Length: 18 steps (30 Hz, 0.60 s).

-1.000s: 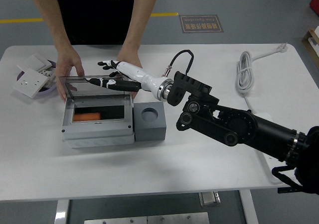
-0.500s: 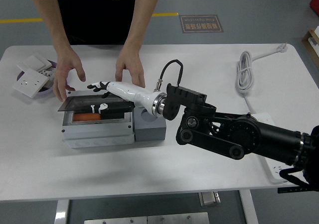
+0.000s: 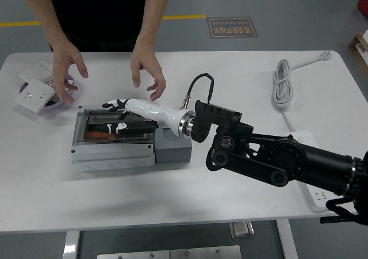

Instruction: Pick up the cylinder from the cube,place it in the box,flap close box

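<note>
Grey floor with a yellow line is showing beyond the white worktop [image 3: 190, 184], where a grey box [image 3: 112, 144] is sitting just beside a grey cube [image 3: 173, 148]. An orange cylinder [image 3: 99, 135] is lying inside the box, seen through the clear flap [image 3: 118, 126], so the placing step looks done and the closing step is in hand. The flap is lying nearly flat over the opening. The right robot hand [image 3: 119, 116] is resting on it with its fingers stretched out flat and holding nothing, palm pressing down. The white forearm is reaching leftward over the cube from the black arm entering at the right. The next move probably calls for a firm downward press until the flap seats, then a lift clear. The left arm is out of sight. A person is standing at the far side, both hands [image 3: 147, 69] hovering above the worktop, apart from the box. White sockets [image 3: 35, 92] are lying at the left, and a coiled cable [image 3: 283, 86] at the right.
</note>
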Each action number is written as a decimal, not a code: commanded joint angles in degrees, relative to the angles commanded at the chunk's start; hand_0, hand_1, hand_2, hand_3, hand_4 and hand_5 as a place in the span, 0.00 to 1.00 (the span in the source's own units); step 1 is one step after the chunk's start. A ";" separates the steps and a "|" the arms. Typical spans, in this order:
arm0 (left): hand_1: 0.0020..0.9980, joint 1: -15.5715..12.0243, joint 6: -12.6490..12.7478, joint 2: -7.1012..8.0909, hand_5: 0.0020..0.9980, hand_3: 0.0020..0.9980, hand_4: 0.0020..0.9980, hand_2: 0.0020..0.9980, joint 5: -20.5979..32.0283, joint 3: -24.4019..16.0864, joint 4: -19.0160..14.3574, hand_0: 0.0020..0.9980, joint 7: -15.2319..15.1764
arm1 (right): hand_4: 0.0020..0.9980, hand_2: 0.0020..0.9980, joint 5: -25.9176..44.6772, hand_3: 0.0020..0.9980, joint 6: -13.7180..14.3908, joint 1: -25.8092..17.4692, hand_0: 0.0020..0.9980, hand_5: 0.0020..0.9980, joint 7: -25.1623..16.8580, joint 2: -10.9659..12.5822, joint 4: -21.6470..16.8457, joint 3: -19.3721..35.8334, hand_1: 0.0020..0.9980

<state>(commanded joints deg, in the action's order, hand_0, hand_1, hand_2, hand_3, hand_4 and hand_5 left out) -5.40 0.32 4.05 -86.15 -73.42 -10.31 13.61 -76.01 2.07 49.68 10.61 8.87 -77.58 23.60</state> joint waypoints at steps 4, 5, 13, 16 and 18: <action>0.85 -0.12 0.13 -0.32 0.00 0.95 0.00 0.86 0.49 0.37 0.00 0.92 -0.01 | 0.92 0.91 -2.16 0.96 0.16 -3.78 0.88 1.00 -0.66 2.58 -3.26 6.18 0.80; 0.85 -0.13 0.15 -0.38 0.00 0.95 0.00 0.86 0.58 0.44 0.00 0.92 -0.02 | 0.92 0.91 -2.48 0.96 0.17 -4.57 0.88 1.00 -0.91 3.09 -3.94 7.57 0.80; 0.85 0.06 0.39 -0.88 0.00 0.95 0.00 0.86 1.11 0.85 0.00 0.92 -0.23 | 0.91 0.88 -2.18 0.94 0.43 -11.94 0.86 1.00 -5.44 5.47 -6.44 19.93 0.79; 0.85 0.20 0.41 -1.00 0.00 0.95 0.00 0.86 1.27 0.99 0.00 0.92 -0.34 | 0.91 0.88 -1.02 0.94 1.38 -13.64 0.86 1.00 -6.79 5.25 -5.68 24.14 0.79; 0.85 0.26 0.41 -1.01 0.00 0.95 0.00 0.86 1.30 1.03 0.00 0.92 -0.36 | 0.92 0.85 -0.23 0.87 2.11 -14.11 0.83 0.99 -7.28 5.13 -5.10 26.22 0.78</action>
<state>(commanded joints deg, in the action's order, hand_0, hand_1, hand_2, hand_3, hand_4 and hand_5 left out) -5.14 0.73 3.04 -84.85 -72.39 -10.31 13.24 -76.24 4.17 35.56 3.33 14.00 -82.69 49.82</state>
